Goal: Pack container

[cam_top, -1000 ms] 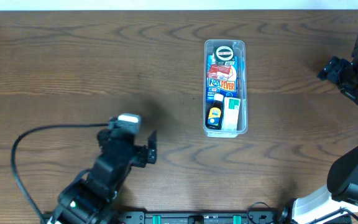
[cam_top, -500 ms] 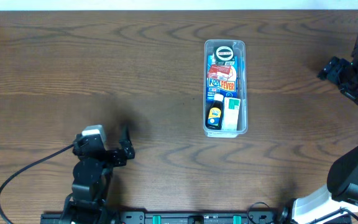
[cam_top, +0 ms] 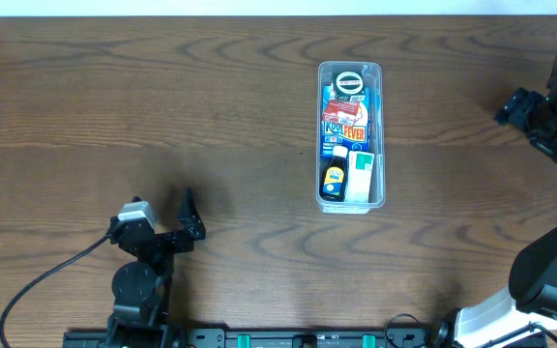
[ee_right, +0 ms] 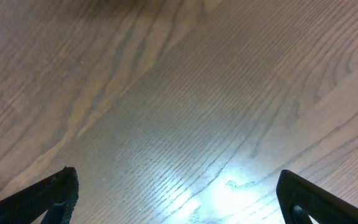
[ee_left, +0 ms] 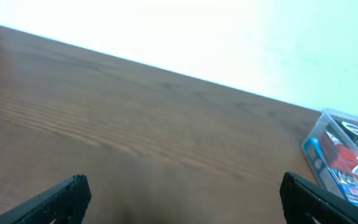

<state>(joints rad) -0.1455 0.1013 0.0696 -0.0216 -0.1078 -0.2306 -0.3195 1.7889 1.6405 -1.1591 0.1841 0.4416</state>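
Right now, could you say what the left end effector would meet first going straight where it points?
Ahead of the left end effector lies only bare table; the way looks free. The container sits to the right, probably outside that line.

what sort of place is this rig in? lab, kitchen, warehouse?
Probably a robotics lab bench: a wood-grain table, the left gripper and right gripper hanging open over it, and a clear container of small packaged goods.
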